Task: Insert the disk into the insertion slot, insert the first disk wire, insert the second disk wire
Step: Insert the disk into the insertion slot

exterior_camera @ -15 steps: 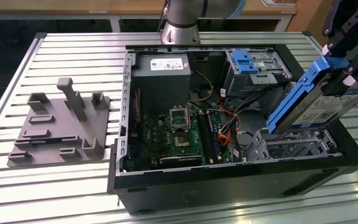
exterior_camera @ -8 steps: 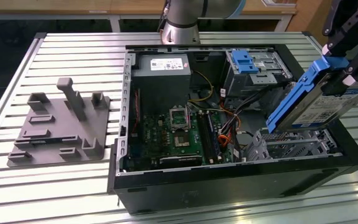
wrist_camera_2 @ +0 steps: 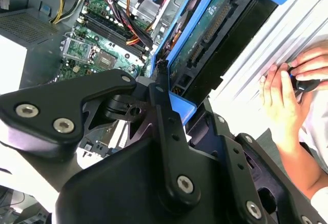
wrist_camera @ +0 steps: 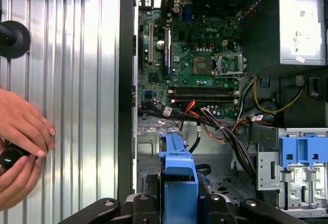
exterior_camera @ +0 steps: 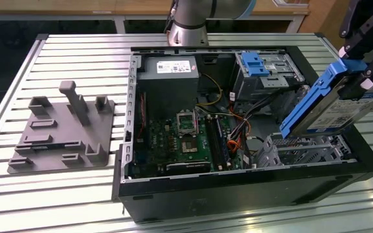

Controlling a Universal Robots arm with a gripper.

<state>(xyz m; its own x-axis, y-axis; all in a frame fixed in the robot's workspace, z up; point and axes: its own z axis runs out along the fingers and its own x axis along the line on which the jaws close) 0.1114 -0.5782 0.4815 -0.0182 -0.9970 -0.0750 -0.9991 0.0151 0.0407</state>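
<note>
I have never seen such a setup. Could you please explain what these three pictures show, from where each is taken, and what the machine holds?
This is one robot arm at an open computer case that lies on a slatted metal table. The exterior view comes from a camera off the arm; both wrist views come from cameras riding on the arm. Its gripper is shut on the disk, a silver drive in a blue frame, held tilted above the insertion slot, a small grey perforated bay; the disk is not in yet. A grey fixture lies beside the case. In both wrist views a person's hands are over the table, holding something small and black.
</note>
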